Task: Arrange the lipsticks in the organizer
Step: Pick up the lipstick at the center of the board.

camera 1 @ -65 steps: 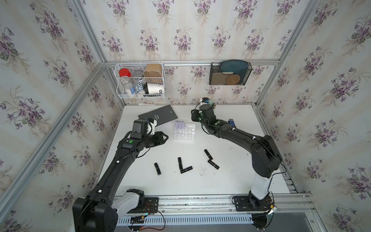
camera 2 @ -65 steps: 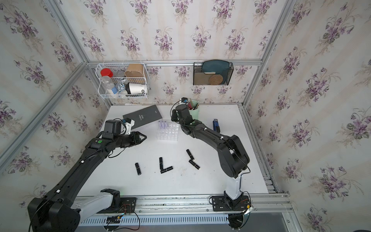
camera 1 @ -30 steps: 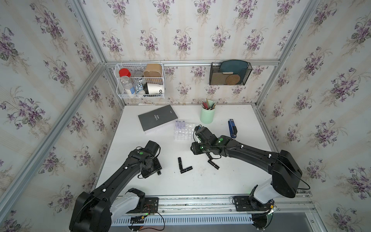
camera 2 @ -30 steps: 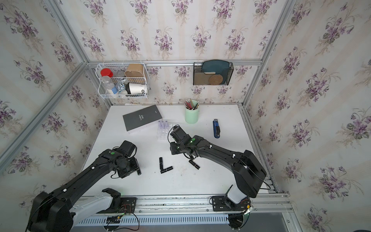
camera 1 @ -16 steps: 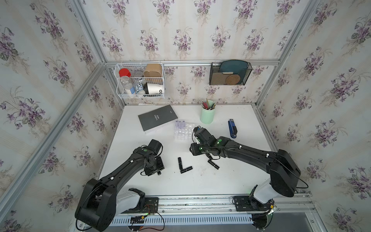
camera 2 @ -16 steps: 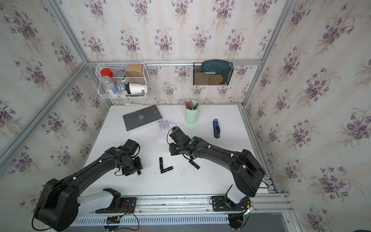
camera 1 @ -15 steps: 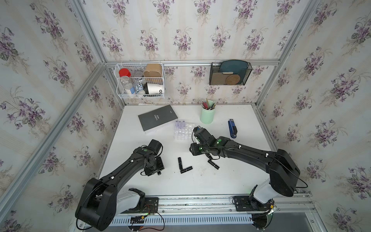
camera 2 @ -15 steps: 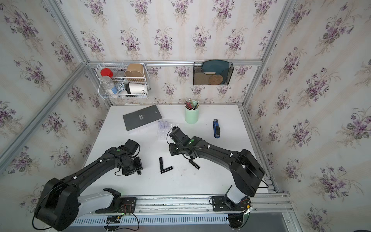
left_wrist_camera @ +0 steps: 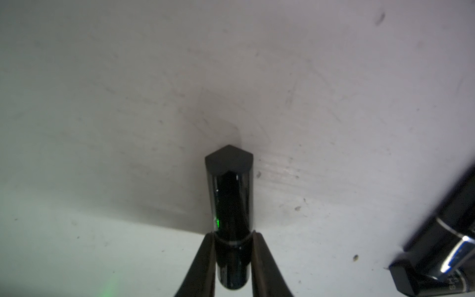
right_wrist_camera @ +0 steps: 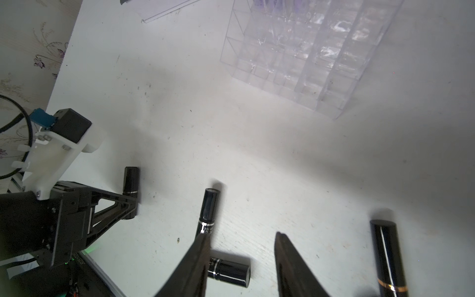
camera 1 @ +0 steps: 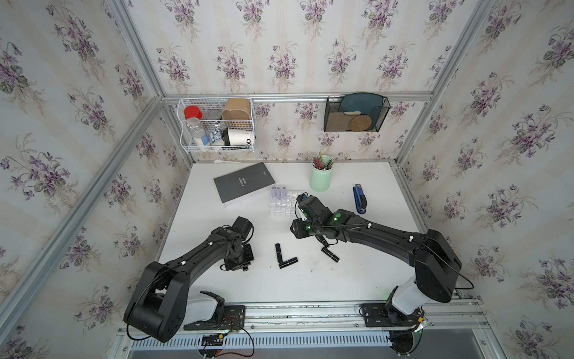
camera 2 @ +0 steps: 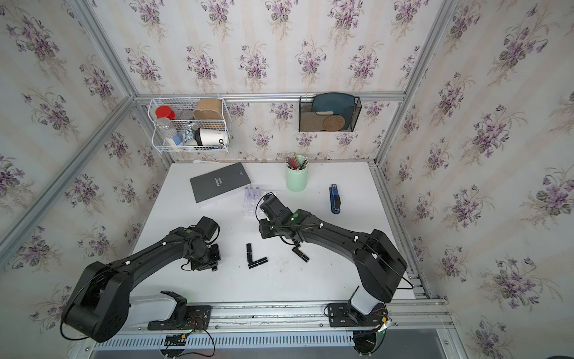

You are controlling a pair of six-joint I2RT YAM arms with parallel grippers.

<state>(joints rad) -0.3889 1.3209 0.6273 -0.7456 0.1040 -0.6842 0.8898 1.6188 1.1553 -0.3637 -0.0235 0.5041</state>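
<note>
Violet-sprig wallpaper [camera 1: 279, 46] on all 3 walls, alu rails [camera 1: 289, 97] at corners & across the back. White tabletop [camera 1: 357, 279], scuffed. White wire basket [camera 1: 217, 149] & black mesh rack [camera 1: 338, 124] hang off back rail. Soft even light.

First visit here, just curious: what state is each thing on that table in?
Left jaws: closed on a glossy black lipstick tube.
Right jaws: open, empty.
Clear gridded acrylic organizer: upright, three pale lilac tubes standing inside.
Other black lipstick tubes: lying loose, outside.
Dark grey book: closed.
Blue stapler: closed.
Mint-green cup: upright, holds pencils.
</note>
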